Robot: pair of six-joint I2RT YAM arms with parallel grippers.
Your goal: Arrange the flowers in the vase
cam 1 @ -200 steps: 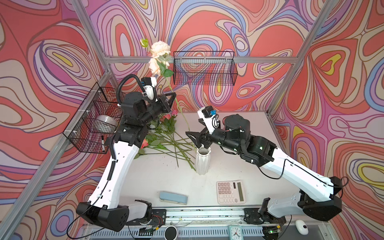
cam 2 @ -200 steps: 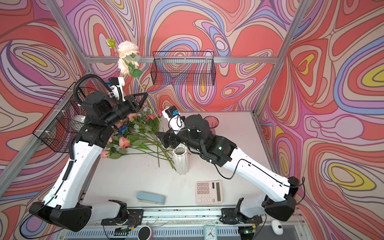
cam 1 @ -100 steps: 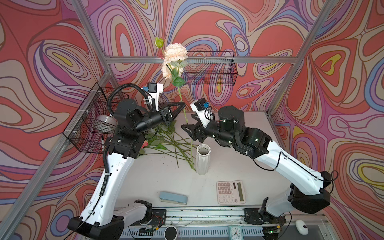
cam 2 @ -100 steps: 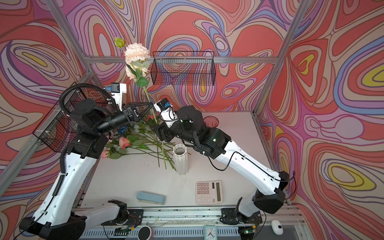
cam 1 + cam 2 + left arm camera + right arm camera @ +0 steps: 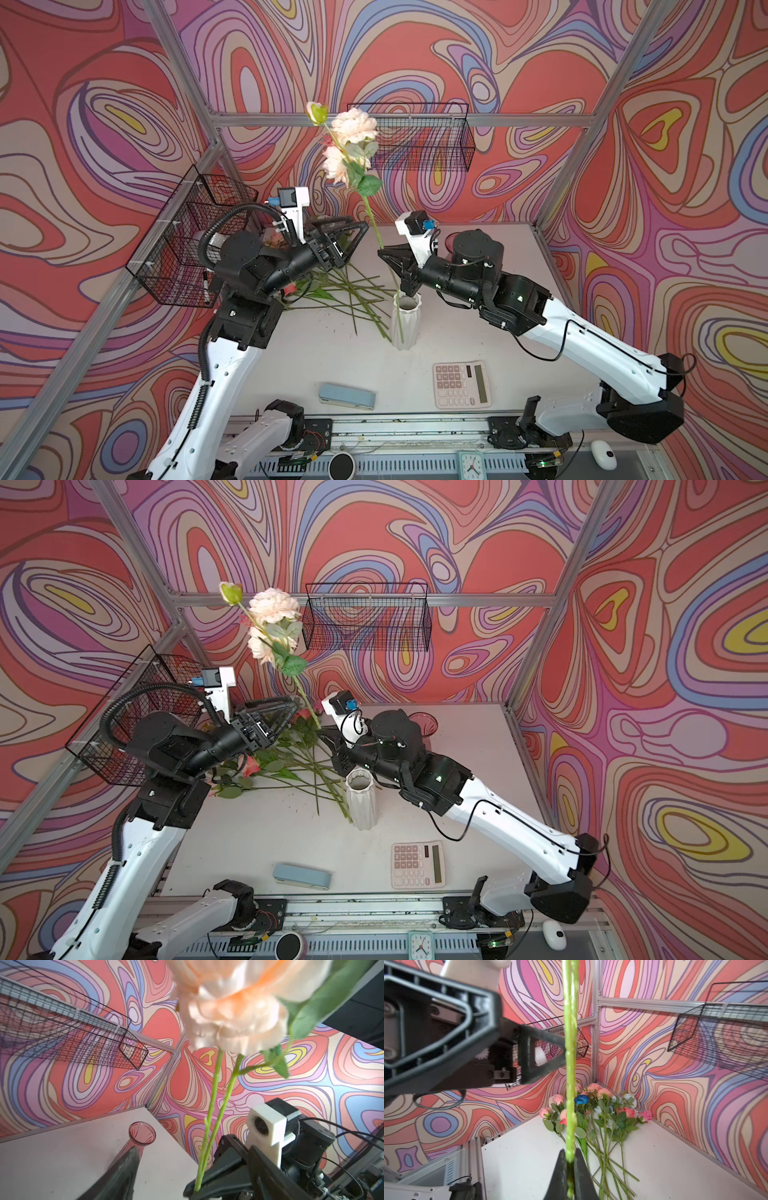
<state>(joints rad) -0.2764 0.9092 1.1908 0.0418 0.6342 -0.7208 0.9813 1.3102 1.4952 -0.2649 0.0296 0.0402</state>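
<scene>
Right claw [image 5: 383, 251] is clenching the green stem [image 5: 372, 220] of the peach peony [image 5: 354, 124], whose head is standing high above it. Left claw [image 5: 353, 235] is spread wide, just beside the stem. White ribbed vase [image 5: 406, 316] is sitting just below the right claw; whether the stem's tip is inside its mouth, I cannot tell. Done well, the right claw should be lowering the stem near upright and slowly, letting go only once it is seated deep. Other flowers [image 5: 602, 1124] are lying on the surface [image 5: 316, 353] under the left claw.

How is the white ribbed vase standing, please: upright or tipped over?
Upright: the white ribbed vase stands on its base, open mouth facing up.
</scene>
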